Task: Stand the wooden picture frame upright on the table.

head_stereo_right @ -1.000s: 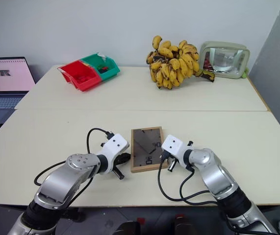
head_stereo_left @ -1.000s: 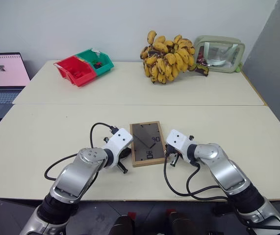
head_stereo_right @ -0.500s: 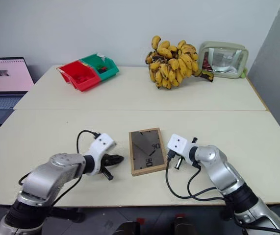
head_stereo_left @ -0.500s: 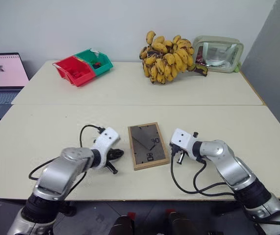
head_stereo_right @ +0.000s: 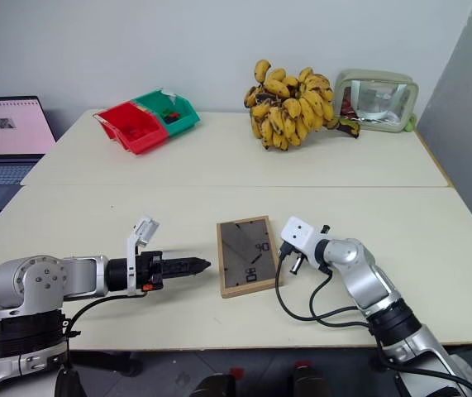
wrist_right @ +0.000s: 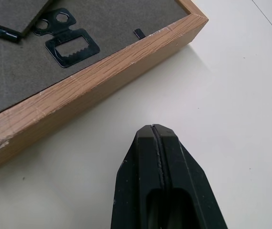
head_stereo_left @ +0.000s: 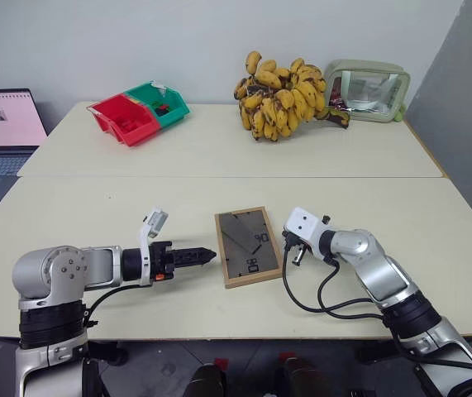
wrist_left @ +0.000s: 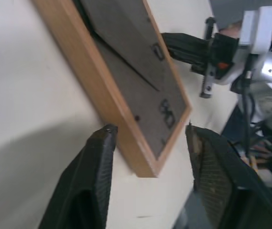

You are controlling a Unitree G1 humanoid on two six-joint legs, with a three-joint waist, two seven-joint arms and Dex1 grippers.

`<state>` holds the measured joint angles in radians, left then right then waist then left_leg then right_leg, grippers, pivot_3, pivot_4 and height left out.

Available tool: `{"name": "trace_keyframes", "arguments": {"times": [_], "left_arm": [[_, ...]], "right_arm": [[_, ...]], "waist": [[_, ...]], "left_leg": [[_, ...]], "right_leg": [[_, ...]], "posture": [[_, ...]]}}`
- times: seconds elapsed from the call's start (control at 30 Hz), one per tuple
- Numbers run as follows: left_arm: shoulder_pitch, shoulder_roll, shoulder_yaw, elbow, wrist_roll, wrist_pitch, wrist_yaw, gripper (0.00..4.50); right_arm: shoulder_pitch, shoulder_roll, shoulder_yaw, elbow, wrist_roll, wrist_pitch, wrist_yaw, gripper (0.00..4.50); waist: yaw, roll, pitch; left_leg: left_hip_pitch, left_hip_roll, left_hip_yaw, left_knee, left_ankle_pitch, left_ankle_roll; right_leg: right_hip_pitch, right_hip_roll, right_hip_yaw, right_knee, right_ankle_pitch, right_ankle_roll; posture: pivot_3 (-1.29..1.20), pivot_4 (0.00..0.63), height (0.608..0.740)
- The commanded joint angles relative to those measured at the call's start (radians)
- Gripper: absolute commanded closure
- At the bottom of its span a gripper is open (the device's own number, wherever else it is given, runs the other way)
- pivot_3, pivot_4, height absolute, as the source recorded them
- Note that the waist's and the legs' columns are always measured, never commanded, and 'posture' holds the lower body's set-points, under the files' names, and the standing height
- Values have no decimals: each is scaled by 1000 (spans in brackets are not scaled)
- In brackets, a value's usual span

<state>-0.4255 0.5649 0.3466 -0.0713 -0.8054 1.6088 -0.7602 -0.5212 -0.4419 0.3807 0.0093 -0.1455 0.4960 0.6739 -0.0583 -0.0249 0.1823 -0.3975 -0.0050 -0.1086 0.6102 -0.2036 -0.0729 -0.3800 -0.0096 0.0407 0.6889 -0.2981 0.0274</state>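
Light-wood frame (head_stereo_left: 249,246), matt grey back; smooth matt cream table (head_stereo_left: 219,149).

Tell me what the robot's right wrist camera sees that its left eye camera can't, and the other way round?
Right wrist view: the little toothed metal hanger on the picture frame's back and the right end effector pressed shut, close to the frame's wooden edge without touching it. Left eye view: the bananas, red and green bins, laptop, clear case and left end effector. Both share the picture frame lying back-up on the table.
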Motion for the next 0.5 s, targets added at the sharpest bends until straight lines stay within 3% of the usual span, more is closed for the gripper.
{"name": "trace_keyframes", "arguments": {"times": [0.03,0.23,0.5], "left_arm": [[35,4,2,22,-100,6,62,986],[80,-9,-24,19,-149,6,122,32],[52,-122,-39,87,-107,-23,178,32]], "right_arm": [[32,17,11,-61,-1,32,3,4500],[61,34,32,-114,-9,67,2,4500],[49,98,60,-136,-10,113,-2,4500]], "waist": [[0,0,0],[1,0,0],[2,0,-1]], "left_leg": [[0,0,0,0,0,0],[1,0,0,0,0,0],[2,-1,1,0,0,0]], "right_leg": [[0,-1,0,0,0,0],[0,-4,1,0,0,0],[1,-4,0,0,0,0]], "posture": [[0,150,740],[0,150,740],[0,150,740]]}}
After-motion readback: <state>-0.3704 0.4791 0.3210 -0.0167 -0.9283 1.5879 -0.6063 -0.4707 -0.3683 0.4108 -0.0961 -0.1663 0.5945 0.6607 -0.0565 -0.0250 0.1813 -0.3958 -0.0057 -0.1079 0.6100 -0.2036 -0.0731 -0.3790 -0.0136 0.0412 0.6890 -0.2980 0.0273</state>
